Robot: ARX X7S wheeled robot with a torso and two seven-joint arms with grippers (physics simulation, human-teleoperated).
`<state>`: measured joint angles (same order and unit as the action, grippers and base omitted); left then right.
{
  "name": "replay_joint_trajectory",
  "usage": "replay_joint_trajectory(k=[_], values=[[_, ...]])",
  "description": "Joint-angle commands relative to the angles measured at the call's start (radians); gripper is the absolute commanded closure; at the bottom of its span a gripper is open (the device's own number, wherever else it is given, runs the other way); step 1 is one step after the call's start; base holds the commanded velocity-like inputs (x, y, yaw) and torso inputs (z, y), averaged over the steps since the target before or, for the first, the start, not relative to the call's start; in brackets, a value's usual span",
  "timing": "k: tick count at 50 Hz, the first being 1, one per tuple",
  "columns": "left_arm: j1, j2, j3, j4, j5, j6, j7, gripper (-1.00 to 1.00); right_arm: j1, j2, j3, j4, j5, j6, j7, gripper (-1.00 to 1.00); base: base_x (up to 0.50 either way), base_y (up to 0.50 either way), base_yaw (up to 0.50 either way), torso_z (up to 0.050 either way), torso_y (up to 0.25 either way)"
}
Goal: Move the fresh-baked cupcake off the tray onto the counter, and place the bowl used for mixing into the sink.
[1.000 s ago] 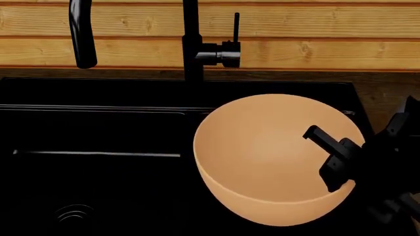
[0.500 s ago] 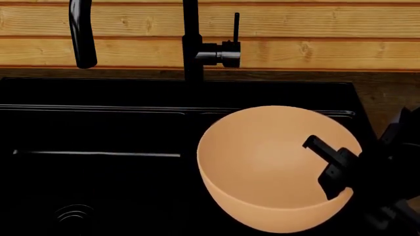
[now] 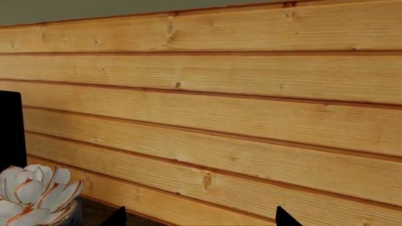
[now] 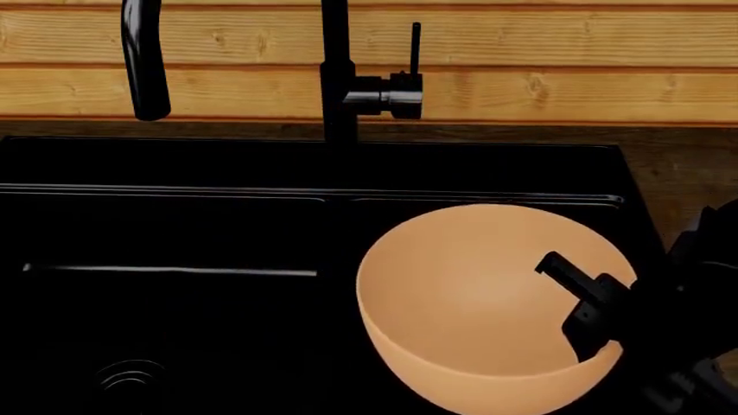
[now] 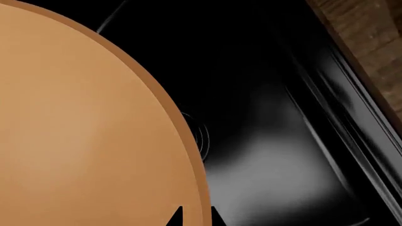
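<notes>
right gripper (image 4: 590,313): we hold the bowl (image 4: 485,303) by the part of its rim nearest the robot's right side, one finger inside the wall and one outside; in the right wrist view the two tips stand close together astride the rim, clamped on it.
bowl against the sink (image 4: 173,225): the bowl hangs tilted over the right basin, its open mouth turned toward the faucet (image 4: 337,78), its underside not visibly touching the basin floor.
the relation that counts: straight below the bowl lies the right basin; the right wrist view shows a round drain (image 5: 199,136) and the dark basin floor just past the rim. We judge the coming move to be a plain descent, then a release.
which arm: the right arm is the one at the sink; the left gripper (image 3: 197,219) faces the plank wall (image 3: 251,108) beside a succulent (image 3: 31,193), its tips well apart and holding nothing.
cupcake and tray: neither shows in any view, so we cannot tell where they lie from the sink.
counter (image 4: 692,173): a strip of it borders the sink beyond the right basin.
</notes>
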<state>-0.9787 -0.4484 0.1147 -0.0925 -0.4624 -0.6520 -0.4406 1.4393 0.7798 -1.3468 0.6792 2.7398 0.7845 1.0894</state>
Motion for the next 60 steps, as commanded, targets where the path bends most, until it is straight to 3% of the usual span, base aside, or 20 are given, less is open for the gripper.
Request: replay_joint_trajectory(k=[1,34,43,52,60], values=[[-0.004,0.005,-0.01,-0.007,-0.004,0.005,0.006,-1.0,0.012,-0.022,-0.005,0.08,-0.021,0.015,-0.007,1.0,0.0,0.0,0.0,0.0,0.0],[-0.006,0.006,-0.008,-0.009,-0.01,0.008,0.005,-1.0,0.036,-0.01,0.008,0.026,-0.019,0.008,0.026,1.0,0.0,0.0,0.0,0.0,0.0],[-0.001,0.007,-0.01,-0.009,-0.014,0.013,0.006,-1.0,0.041,-0.104,-0.037,0.237,-0.127,0.086,-0.094,1.0,0.0,0.0,0.0,0.0,0.0],[0.0,0.004,-0.014,-0.001,-0.017,0.01,0.003,-1.0,0.062,-0.253,-0.114,0.585,-0.217,0.239,-0.276,1.0,0.0,0.0,0.0,0.0,0.0],[0.002,0.003,-0.013,0.001,-0.018,0.01,0.002,-1.0,0.061,-0.28,-0.209,0.628,-0.171,0.244,-0.333,1.0,0.0,0.0,0.0,0.0,0.0]])
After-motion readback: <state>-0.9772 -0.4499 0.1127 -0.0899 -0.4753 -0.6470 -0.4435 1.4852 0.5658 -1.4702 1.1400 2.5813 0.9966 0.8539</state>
